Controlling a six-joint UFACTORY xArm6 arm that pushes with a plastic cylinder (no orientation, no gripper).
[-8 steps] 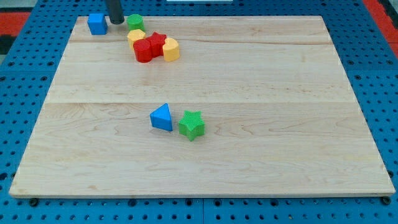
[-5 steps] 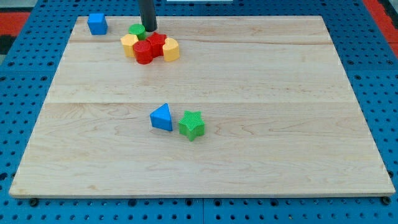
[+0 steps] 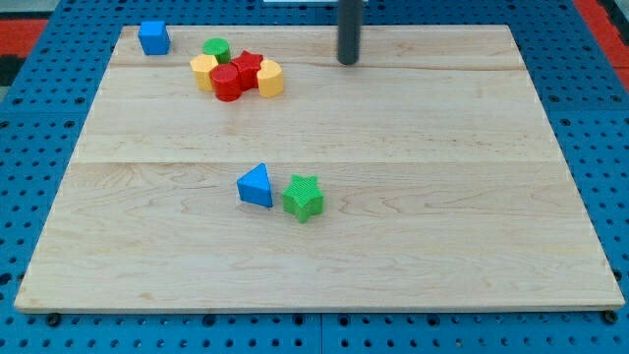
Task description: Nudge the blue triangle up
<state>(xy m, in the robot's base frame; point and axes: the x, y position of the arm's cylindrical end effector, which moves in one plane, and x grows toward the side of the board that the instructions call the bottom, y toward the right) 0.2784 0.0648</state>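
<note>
- camera view: we see our dark rod come down from the view's top edge, and my tip [image 3: 348, 61] rests on the wooden board [image 3: 442, 197] near its top, a little right of the middle.
- we carry no fingers at all, only the straight rod, so there is nothing wide, narrow or holding to report; my tip touches no block.
- the blue triangle [image 3: 256, 186] lies near the middle of the board, somewhat toward the view's left and bottom, well apart from my tip, which stands up and to the right of it.
- just beside the blue triangle, on its right and slightly lower, sits a green star-shaped block [image 3: 303, 198]; the two look close to touching, though we cannot tell if they really meet.
- to the left of my tip, near the board's top, we find a tight cluster: a green round block [image 3: 216, 48] at its top, a yellow block [image 3: 203, 71] at its left, a red round block [image 3: 227, 83] at its front, a second red block [image 3: 249, 67] behind that one, and another yellow block [image 3: 269, 78] at its right.
- the blocks in that cluster press against one another; my tip stands clear of them on their right.
- a blue block [image 3: 152, 37], cube-like in shape, sits alone at the board's top left corner.
- around the board we see a blue perforated surface [image 3: 39, 147].
</note>
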